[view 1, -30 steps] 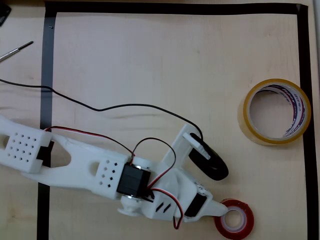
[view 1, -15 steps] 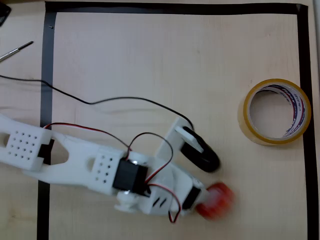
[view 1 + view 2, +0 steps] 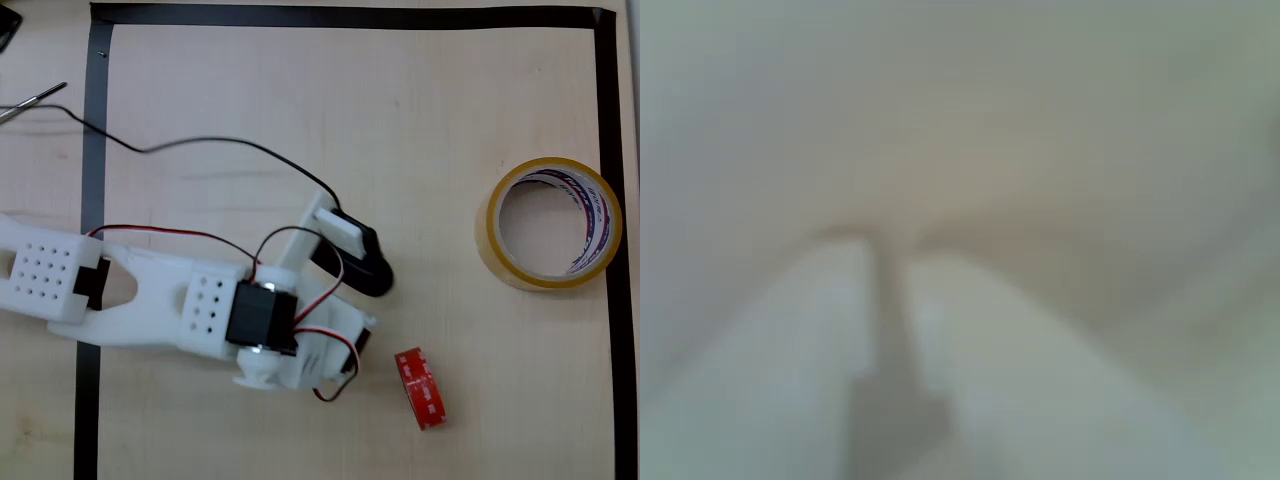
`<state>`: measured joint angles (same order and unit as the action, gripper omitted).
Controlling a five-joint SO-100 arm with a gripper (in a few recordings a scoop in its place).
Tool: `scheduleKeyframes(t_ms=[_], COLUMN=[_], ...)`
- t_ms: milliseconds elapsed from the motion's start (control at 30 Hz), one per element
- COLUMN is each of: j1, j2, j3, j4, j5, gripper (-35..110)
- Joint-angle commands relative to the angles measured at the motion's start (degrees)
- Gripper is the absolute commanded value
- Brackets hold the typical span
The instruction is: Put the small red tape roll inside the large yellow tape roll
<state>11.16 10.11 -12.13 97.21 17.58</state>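
Small red tape roll (image 3: pixel 420 388) standing on edge on the bench (image 3: pixel 300 110), free of the gripper (image 3: pixel 352 352), just beyond its tip, fingers pressed nearly together in the blurred wrist view, large yellow tape roll (image 3: pixel 553 222) lying flat well apart at two o'clock.

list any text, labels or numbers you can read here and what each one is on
No text can be read.
Yellow roll: red and blue print on the white inner core, too small and blurred to read in the overhead view.
Red roll: faint marks on its red band, not legible.
Wrist view: too blurred to show any text.
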Motion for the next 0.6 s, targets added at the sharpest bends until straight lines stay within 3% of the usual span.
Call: scheduleKeyframes(t_ms=[0,133,233,567], j1=[1.14,3.16,3.43,1.23], j2=[9.93,16.00,20.39,23.64], j3=[-1.76,-1.76,-1.76,-1.76], j4=[4.83,5.01,5.10,3.52], j5=[0.79,0.35,-0.97,-14.85], gripper=[0,0,16,39])
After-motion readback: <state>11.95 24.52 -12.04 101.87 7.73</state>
